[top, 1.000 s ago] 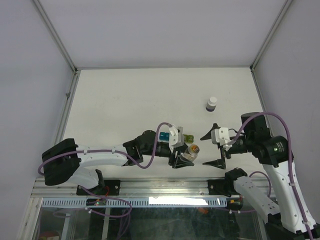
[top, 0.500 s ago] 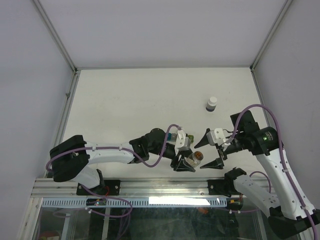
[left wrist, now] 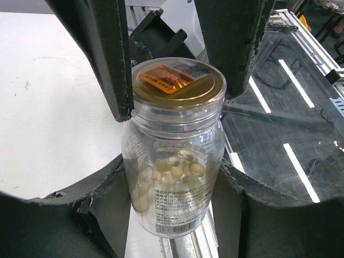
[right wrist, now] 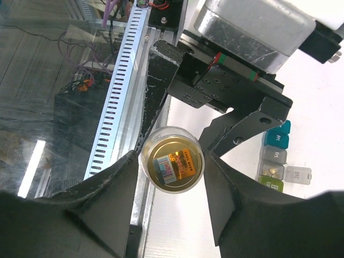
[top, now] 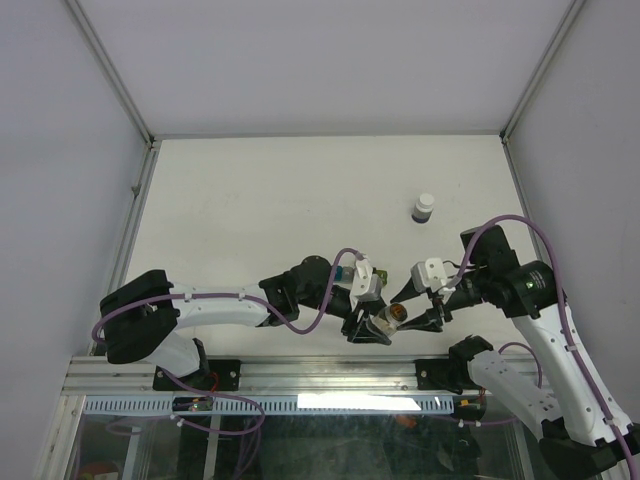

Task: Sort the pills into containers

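Observation:
A clear pill bottle with a gold cap holds several pale capsules. My left gripper is shut on its body and holds it tilted above the table's near edge. My right gripper has its fingers closed against both sides of the cap. The containers, a strip of teal, blue, grey and olive compartments, lie on the table just behind the left gripper. In the top view only the strip's teal end and green end show.
A small dark bottle with a white cap stands at the back right of the table. One compartment lid on the strip stands open. The metal rail and glass lie below the grippers at the near edge.
My right gripper has moved left to the bottle and its wide-open fingers have closed in on the cap. The left gripper holds the bottle about where it was half a second ago.

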You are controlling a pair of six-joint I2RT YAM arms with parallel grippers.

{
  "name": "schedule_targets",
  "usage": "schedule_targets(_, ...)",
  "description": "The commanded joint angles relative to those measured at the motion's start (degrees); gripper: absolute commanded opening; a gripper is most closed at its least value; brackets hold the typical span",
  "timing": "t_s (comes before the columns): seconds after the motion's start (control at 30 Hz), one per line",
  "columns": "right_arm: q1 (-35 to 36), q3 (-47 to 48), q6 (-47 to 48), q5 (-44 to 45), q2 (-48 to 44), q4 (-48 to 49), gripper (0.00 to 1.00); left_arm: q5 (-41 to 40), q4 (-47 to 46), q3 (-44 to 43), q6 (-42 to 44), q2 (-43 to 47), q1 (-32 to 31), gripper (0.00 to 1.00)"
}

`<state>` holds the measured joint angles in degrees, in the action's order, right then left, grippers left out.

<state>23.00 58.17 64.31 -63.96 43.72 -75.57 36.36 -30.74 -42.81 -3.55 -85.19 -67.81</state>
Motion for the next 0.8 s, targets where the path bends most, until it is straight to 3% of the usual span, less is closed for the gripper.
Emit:
schedule_targets(0.0,0.48,0.20,-2.31,0.16,-0.13,2.63,0.53,0.69,-2.92,-2.49,0.41,0.24,0.29,0.00)
schedule_targets(0.2,0.72,-0.86,-5.23,2.61,-0.56,4.77,0.50,-1.84,-4.52,-2.16,-0.16,0.74,0.26,0.00)
schedule_targets(0.3,0.84,-1.05,-8.63,4.70,-0.68,6.93,0.38,-5.99,-6.56,-1.25,-0.85,1.34,0.30,0.00)
schedule_targets(0.37,0.81,-1.02,-12.24,7.79,-0.65,9.18,0.26,-10.67,-8.06,-0.81,-1.41,1.75,-0.08,0.00)
schedule_targets(0.43,0.86,-0.93,-15.67,10.48,-0.72,10.81,0.19,-16.02,-8.40,-0.93,-1.17,1.75,-0.54,0.00)
schedule_targets(0.77,0.61,2.01,-32.39,17.62,1.24,14.87,0.10,-44.33,-6.23,-3.80,-2.16,-2.79,-3.89,0.00)
